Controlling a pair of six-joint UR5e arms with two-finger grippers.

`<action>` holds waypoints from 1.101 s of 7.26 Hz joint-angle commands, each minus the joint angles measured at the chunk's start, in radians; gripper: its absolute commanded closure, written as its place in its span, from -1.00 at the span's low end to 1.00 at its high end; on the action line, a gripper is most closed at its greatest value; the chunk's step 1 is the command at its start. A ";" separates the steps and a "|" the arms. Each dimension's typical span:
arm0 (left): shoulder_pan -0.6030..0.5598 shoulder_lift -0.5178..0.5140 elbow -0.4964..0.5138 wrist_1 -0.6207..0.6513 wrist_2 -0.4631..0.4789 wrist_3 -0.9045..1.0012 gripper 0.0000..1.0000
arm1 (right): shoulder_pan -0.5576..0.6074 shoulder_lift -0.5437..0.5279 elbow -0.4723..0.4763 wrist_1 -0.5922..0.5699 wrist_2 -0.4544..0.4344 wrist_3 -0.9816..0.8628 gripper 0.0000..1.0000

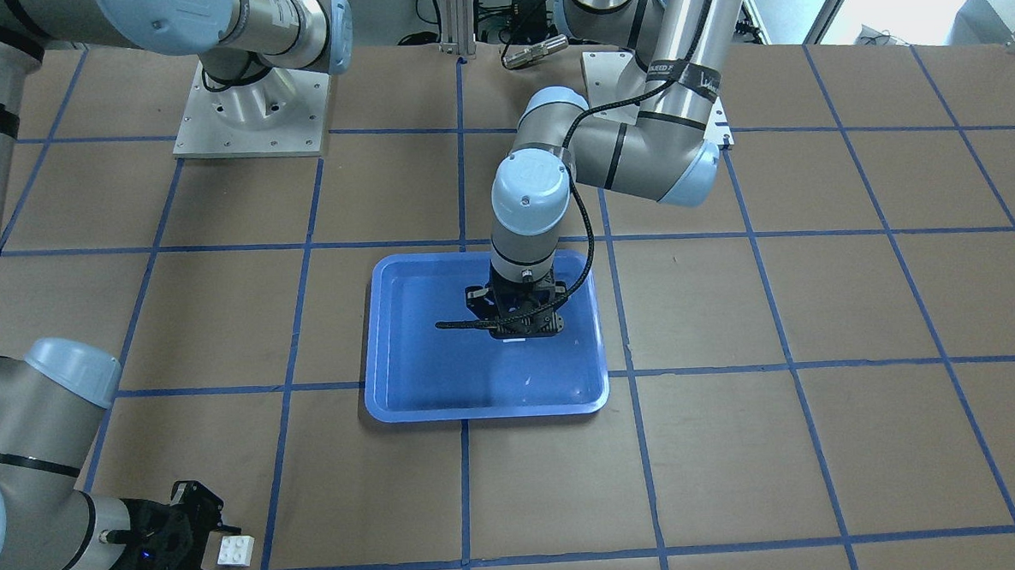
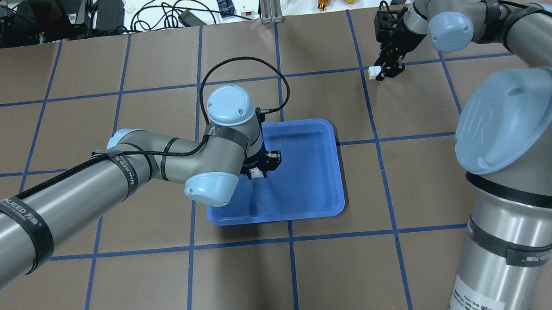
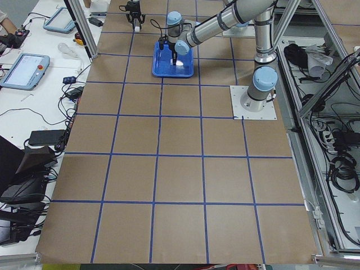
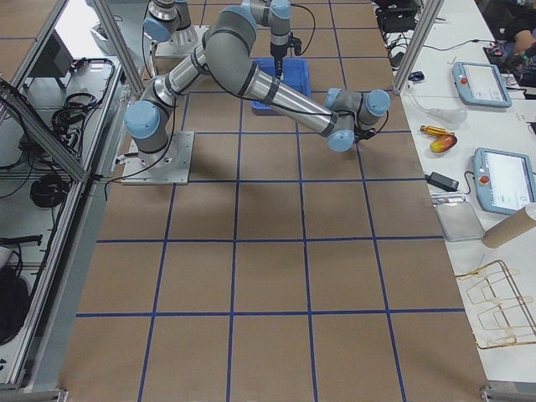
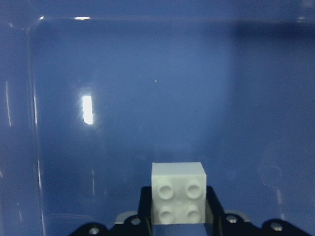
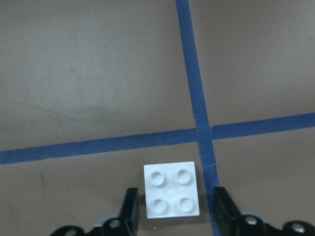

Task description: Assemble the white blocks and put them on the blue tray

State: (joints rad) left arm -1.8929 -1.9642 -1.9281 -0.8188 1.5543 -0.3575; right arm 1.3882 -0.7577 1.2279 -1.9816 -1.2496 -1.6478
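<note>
The left gripper (image 5: 178,197) hangs over the blue tray (image 2: 324,171), its two fingers pressed against opposite sides of the held white block (image 5: 178,177), whose four round studs face up toward the wrist. The tray's floor spreads out beneath and ahead of this gripper, and one rounded corner of the rim shows beyond the fingertips in the wrist view. Whether the block's underside touches the tray floor cannot be told. The right gripper (image 6: 176,194) is well apart from the tray, low over the brown bench (image 2: 121,276), with its fingers spread. Between them sits the loose white block (image 6: 171,189), also studs up, with a gap showing on each side, so neither finger touches it. The gap is narrower on one side than on the other, so the block lies off the midline between the fingers. A blue tape line (image 6: 197,98) runs out ahead of this gripper, passing between the block and the finger with the wider gap, and a second tape line crosses it just beyond the block. The block appears to rest on the bench surface.
</note>
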 commanded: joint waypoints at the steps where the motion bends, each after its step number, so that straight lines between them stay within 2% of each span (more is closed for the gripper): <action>1: 0.000 -0.013 0.003 0.001 -0.003 -0.003 0.66 | 0.002 -0.003 0.001 0.003 0.001 -0.004 1.00; 2: -0.002 -0.018 0.001 0.000 -0.003 -0.003 0.50 | 0.012 -0.009 0.002 0.009 0.009 0.006 1.00; 3: -0.006 -0.016 0.001 0.000 -0.002 -0.003 -0.50 | 0.027 -0.043 0.004 0.036 0.054 0.034 1.00; 4: -0.005 -0.016 0.003 0.003 -0.002 -0.003 -0.70 | 0.031 -0.078 0.004 0.055 0.058 0.092 1.00; 5: -0.005 -0.016 0.003 0.004 -0.003 -0.003 -0.73 | 0.034 -0.115 0.022 0.090 0.062 0.089 1.00; 8: 0.029 0.020 0.023 -0.008 -0.002 0.084 -0.80 | 0.087 -0.314 0.241 0.086 0.113 0.088 1.00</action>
State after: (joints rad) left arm -1.8866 -1.9643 -1.9128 -0.8144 1.5516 -0.3320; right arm 1.4619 -0.9840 1.3689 -1.8952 -1.1627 -1.5600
